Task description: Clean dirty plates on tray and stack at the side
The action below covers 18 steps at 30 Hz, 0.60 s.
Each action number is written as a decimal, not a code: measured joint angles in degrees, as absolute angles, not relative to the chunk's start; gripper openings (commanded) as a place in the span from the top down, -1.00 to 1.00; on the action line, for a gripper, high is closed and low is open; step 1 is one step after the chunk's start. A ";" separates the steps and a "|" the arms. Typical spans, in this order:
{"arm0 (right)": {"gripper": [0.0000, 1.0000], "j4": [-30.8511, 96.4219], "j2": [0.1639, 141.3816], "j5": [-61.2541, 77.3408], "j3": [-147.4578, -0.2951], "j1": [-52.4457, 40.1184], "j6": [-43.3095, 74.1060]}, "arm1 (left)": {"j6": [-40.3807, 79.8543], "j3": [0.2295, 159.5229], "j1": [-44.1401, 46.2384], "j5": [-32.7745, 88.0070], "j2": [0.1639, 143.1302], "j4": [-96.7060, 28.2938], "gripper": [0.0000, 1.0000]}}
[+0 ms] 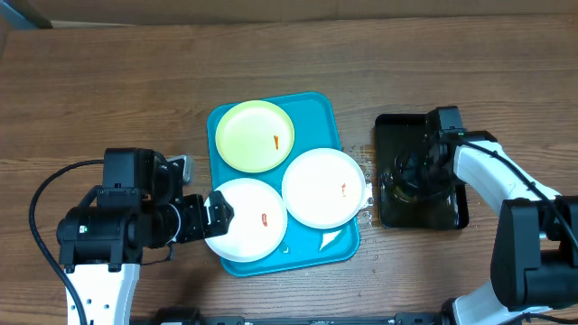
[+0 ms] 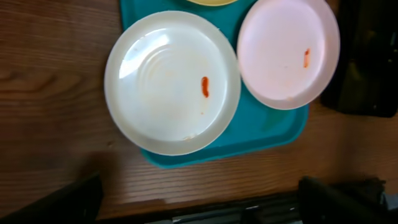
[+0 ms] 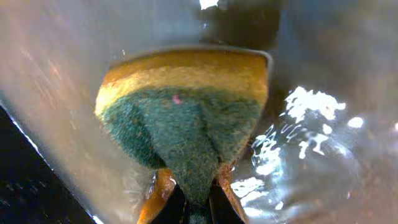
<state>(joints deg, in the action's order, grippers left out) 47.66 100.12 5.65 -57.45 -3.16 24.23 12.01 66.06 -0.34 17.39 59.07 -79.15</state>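
The wooden worktop point(image 1: 108, 81) carries a blue tray point(image 1: 316, 108) at its middle and a smaller black tray point(image 1: 447, 217), wet and shiny inside, to the right. 3 plates lie on the blue tray, each with 1 small red-orange smear. The yellow plate point(image 1: 253, 135) is at the back, and the right white plate point(image 1: 321, 188) reaches the tray's right rim. The left white plate point(image 1: 246, 221) overhangs the tray's front-left edge. The left claw point(image 1: 217, 215) hovers high above that plate's left rim, its 2 fingers spread wide and holding nothing. The right claw point(image 3: 198, 202) is down in the black tray, pinched onto the green face of a yellow-and-green sponge point(image 3: 186, 112).
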 measured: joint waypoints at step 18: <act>0.92 57.54 92.44 6.15 -65.52 -4.45 20.71 | 16.67 61.80 1.17 17.28 67.05 -65.69 -0.83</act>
<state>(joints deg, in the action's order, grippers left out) 57.54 92.44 6.15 -65.52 -4.45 20.71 16.67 61.80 1.17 17.28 67.05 -65.69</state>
